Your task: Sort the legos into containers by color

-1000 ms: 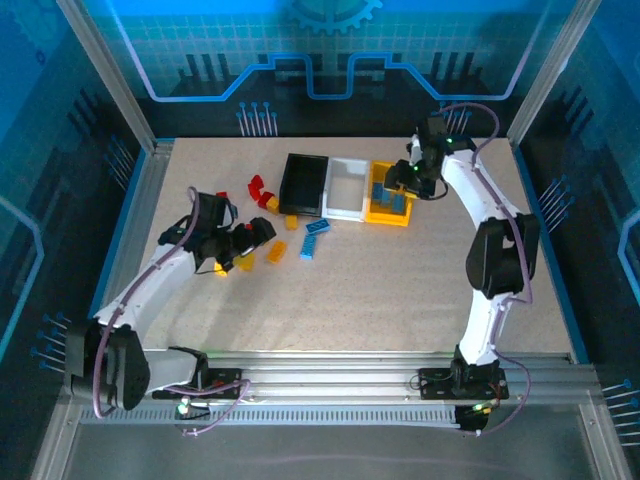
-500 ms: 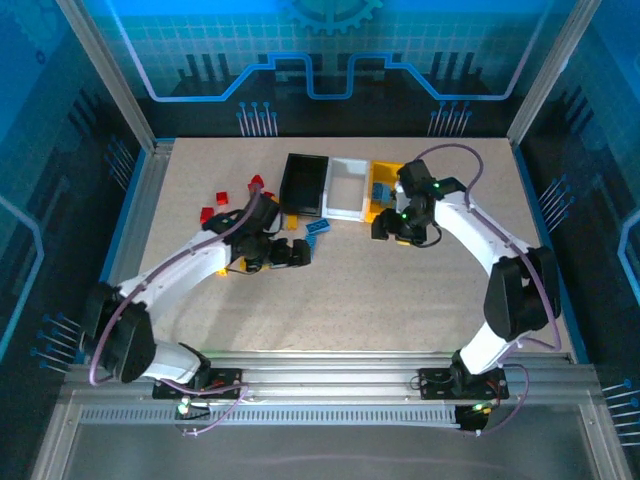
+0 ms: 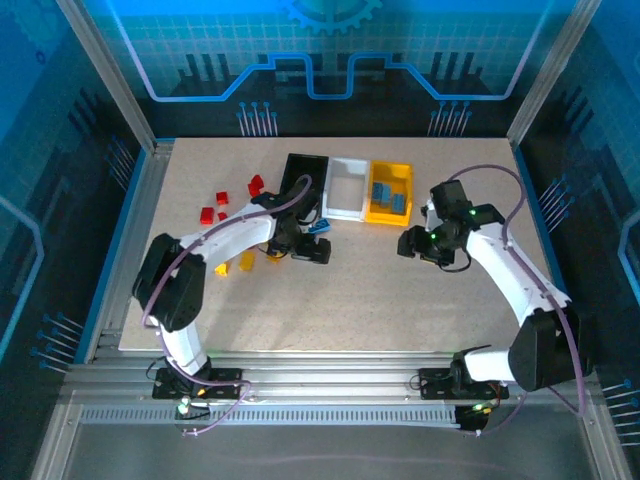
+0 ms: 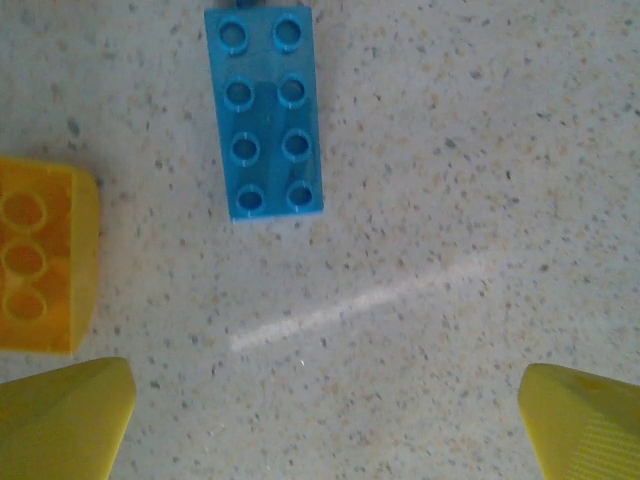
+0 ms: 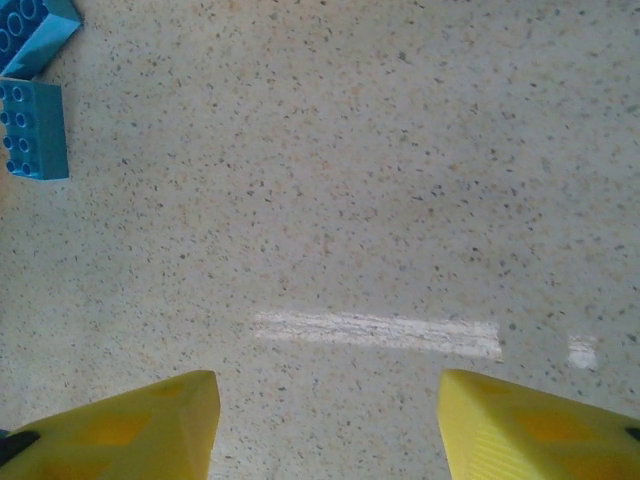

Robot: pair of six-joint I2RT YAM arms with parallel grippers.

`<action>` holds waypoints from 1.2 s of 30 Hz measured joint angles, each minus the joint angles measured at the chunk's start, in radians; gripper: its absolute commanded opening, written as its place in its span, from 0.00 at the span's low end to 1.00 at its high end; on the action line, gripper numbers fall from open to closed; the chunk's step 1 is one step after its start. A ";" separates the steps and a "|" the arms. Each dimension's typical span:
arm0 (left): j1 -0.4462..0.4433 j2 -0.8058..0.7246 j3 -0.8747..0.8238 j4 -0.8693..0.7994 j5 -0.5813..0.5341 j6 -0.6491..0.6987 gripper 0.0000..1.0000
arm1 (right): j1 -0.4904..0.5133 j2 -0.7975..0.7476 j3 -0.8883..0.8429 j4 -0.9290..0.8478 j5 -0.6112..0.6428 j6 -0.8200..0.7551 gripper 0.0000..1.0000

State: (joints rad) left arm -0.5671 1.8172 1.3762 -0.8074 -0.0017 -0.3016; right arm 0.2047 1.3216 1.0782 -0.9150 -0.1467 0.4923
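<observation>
Three containers stand in a row at the back: black point(image 3: 305, 170), white point(image 3: 345, 213) and yellow point(image 3: 388, 219), the yellow one holding blue legos point(image 3: 382, 190). A blue lego point(image 3: 318, 228) lies in front of the black bin, with my left gripper point(image 3: 311, 250) just near of it. In the left wrist view that blue lego point(image 4: 265, 115) lies beyond the wide-open left gripper point(image 4: 325, 420), and a yellow lego point(image 4: 40, 255) sits at the left. Red legos point(image 3: 207, 214) and yellow legos point(image 3: 246, 262) lie to the left. My right gripper point(image 3: 412, 245) point(image 5: 328, 430) hangs open over bare table.
Two blue legos point(image 5: 35, 130) show at the top left of the right wrist view. The speckled table point(image 3: 380, 300) has metal rails along its sides, and a blue backdrop stands behind it.
My left arm has swung right, from the yellow legos to the blue lego in front of the black bin. My right arm has drawn back from over the yellow bin toward the near right.
</observation>
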 measured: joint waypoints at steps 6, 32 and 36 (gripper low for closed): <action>0.000 0.138 0.113 -0.023 -0.044 0.057 0.92 | -0.003 -0.049 -0.021 -0.019 -0.004 0.023 0.55; 0.000 0.314 0.240 -0.056 -0.099 0.061 0.82 | -0.029 0.005 -0.026 -0.014 -0.034 0.031 0.51; 0.002 0.322 0.240 -0.056 -0.095 0.042 0.80 | -0.029 0.005 -0.027 -0.010 -0.041 0.028 0.51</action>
State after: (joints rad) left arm -0.5648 2.1387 1.6161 -0.8635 -0.0971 -0.2596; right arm 0.1753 1.3266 1.0508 -0.9245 -0.1875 0.5201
